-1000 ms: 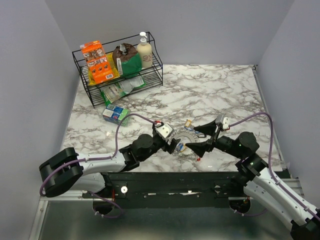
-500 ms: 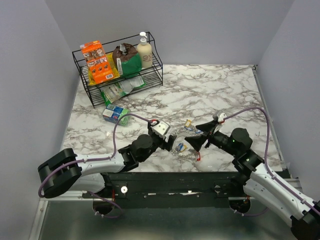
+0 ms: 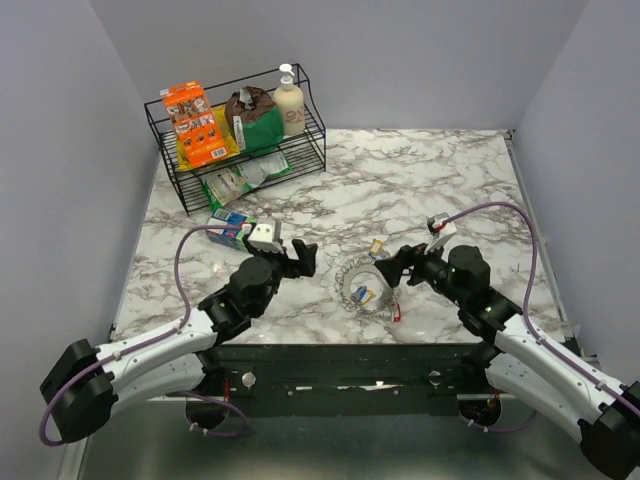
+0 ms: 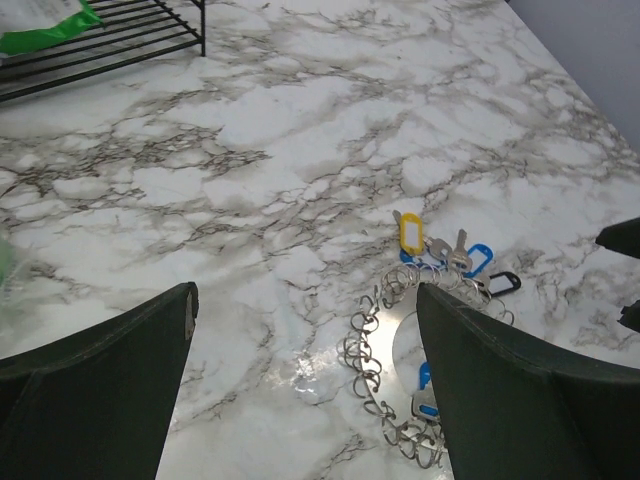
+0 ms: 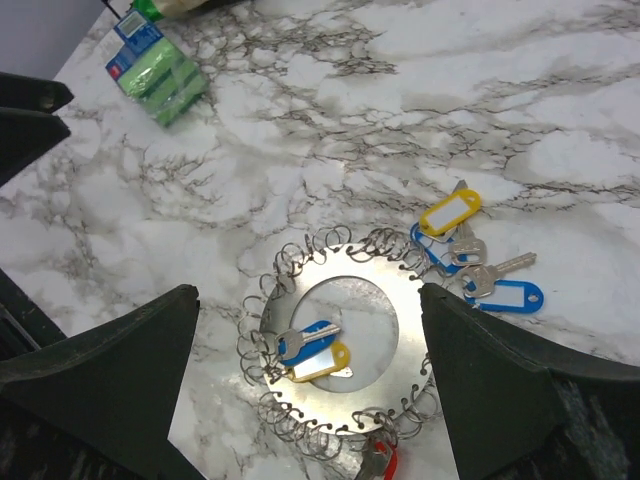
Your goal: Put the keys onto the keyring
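The keyring (image 3: 352,280) is a flat silver disc with a centre hole and many small wire rings round its rim. It lies flat on the marble near the front edge. A blue key and a yellow key (image 5: 312,350) lie in its hole, and a red key (image 5: 385,465) lies at its near rim. Loose yellow (image 5: 448,212) and blue keys (image 5: 505,296) lie just beyond it. My right gripper (image 5: 310,390) is open and empty above the keyring. My left gripper (image 3: 300,258) is open and empty, to the left of the keyring (image 4: 385,330).
A black wire rack (image 3: 165,150) at the back left holds an orange box, a green bag and a bottle. A small green and blue box (image 3: 232,228) lies on the table in front of it, also in the right wrist view (image 5: 158,65).
Both grippers were at the keyring a second ago. My left arm has drawn back to the left, away from it. The right gripper has backed off slightly. The keyring now lies flat on the table.
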